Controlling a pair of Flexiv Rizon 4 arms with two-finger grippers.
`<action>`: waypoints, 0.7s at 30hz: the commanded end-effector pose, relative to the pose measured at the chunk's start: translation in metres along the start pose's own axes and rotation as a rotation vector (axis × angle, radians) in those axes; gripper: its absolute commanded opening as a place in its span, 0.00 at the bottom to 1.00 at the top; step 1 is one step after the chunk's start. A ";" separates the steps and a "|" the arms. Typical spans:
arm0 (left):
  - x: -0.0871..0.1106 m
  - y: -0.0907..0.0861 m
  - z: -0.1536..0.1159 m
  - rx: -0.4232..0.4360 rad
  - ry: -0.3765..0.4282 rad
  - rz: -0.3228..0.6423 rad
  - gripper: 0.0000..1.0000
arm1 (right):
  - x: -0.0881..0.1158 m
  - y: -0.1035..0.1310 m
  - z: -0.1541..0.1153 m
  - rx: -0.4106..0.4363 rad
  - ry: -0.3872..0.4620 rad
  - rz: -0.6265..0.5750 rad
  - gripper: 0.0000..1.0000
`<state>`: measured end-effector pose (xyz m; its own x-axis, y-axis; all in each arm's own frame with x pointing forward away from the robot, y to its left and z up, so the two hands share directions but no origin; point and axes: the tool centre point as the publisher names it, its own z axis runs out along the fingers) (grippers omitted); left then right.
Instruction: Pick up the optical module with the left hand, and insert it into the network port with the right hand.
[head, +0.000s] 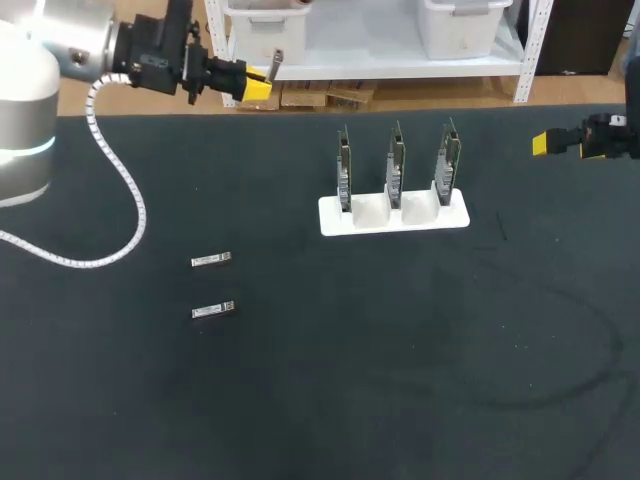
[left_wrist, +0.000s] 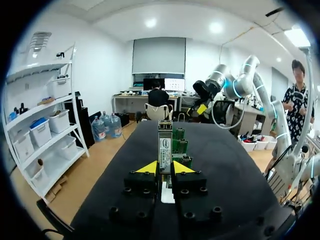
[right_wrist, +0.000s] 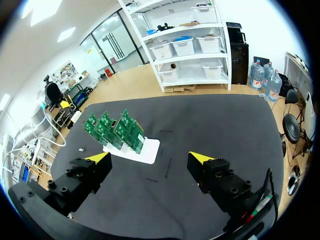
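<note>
My left gripper (head: 256, 86) hovers above the table's far left edge, shut on a silver optical module (head: 275, 63) that sticks out past its yellow tips. In the left wrist view the module (left_wrist: 165, 144) stands upright between the fingers of the left gripper (left_wrist: 165, 168). It points toward the green network cards (left_wrist: 179, 136) ahead. Three cards (head: 395, 165) stand upright in a white holder (head: 330, 216) at the middle back. My right gripper (head: 560, 142) hangs open at the far right, off to the side of the cards (right_wrist: 115, 131). Nothing lies between the fingers of the right gripper (right_wrist: 150, 161).
Two more silver modules (head: 211, 260) (head: 213, 310) lie on the black table at the left centre. The left arm's white coiled cable (head: 120, 190) droops onto the table at the far left.
</note>
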<state>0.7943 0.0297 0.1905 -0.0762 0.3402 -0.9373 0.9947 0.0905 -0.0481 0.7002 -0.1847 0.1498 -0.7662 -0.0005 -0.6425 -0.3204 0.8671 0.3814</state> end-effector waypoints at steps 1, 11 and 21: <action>0.005 -0.008 0.002 -0.004 -0.077 -0.012 0.00 | 0.000 0.000 -0.001 0.002 0.000 0.001 1.00; 0.003 -0.015 0.004 -0.028 -0.040 -0.009 0.00 | 0.000 0.000 -0.001 0.002 0.000 0.001 1.00; 0.003 -0.015 0.004 -0.028 -0.040 -0.009 0.00 | 0.000 0.000 -0.001 0.002 0.000 0.001 1.00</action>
<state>0.7813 0.0257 0.1880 -0.0838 0.3038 -0.9490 0.9921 0.1143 -0.0510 0.7002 -0.1847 0.1499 -0.7662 -0.0005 -0.6426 -0.3204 0.8671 0.3814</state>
